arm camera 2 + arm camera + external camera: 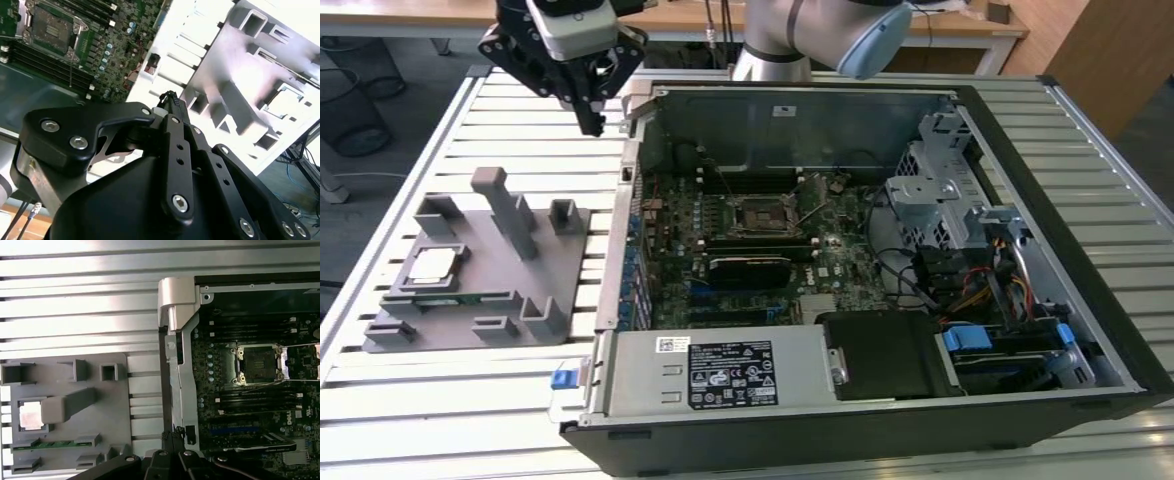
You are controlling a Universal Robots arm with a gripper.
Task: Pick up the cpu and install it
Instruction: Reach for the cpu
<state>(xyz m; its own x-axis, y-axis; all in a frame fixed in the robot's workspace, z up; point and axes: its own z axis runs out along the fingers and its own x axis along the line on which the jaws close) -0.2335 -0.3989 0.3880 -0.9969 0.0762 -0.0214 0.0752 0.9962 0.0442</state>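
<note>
1. Cpu — silver top up — lies in a square recess of the grey holder on the slatted tabletop, toward the exterior view's left. A green memory stick sits just beside it in the same holder.
2. Gripper hangs above the tabletop beside a corner of the open computer case, well apart from the cpu, its fingers drawn together on nothing.
3. Inside the case, the black socket on the motherboard shows a dark centre.
</note>
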